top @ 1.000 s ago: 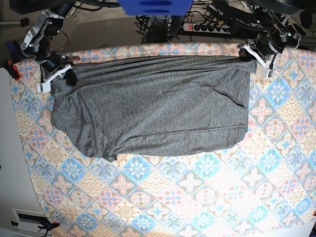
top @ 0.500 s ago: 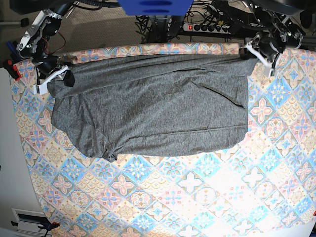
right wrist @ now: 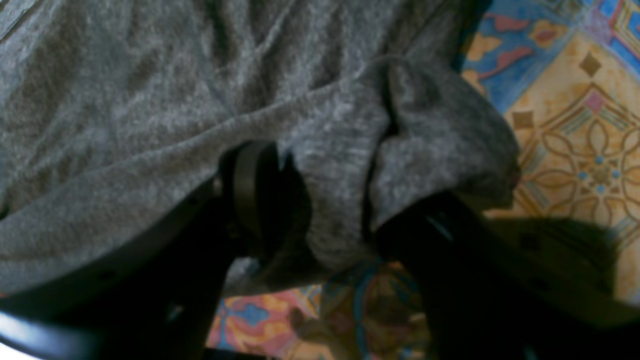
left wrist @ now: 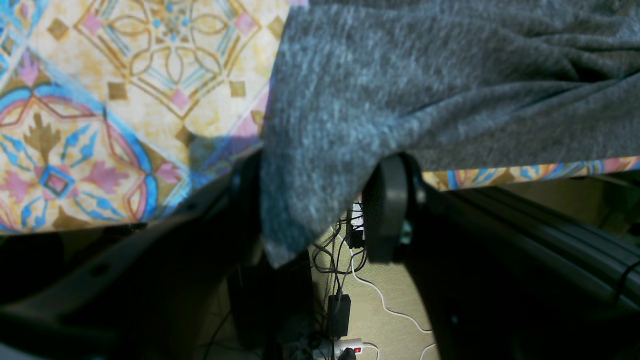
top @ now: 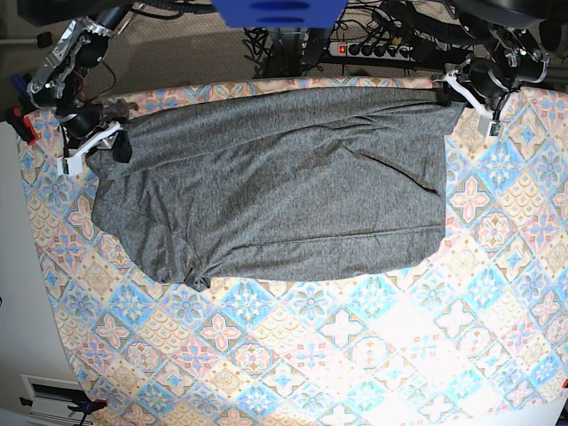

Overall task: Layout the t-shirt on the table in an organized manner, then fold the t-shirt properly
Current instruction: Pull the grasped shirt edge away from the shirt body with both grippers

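Observation:
The charcoal-grey t-shirt lies spread across the far half of the patterned table, bunched at its near left corner. My left gripper stands open at the shirt's far right corner. In the left wrist view a corner of the t-shirt hangs loose between the spread fingers of the left gripper, over the table's far edge. My right gripper is open at the far left corner. In the right wrist view, folds of the t-shirt sag between that gripper's parted jaws.
The far table edge runs just behind both grippers. Beyond it are a power strip and tangled cables on the floor. A blue block hangs at top centre. A white surface borders the table's left side.
Both grippers have opened and let go of the shirt's far corners. Each has drawn slightly outward. The shirt's far edge now lies nearer the table's back edge.

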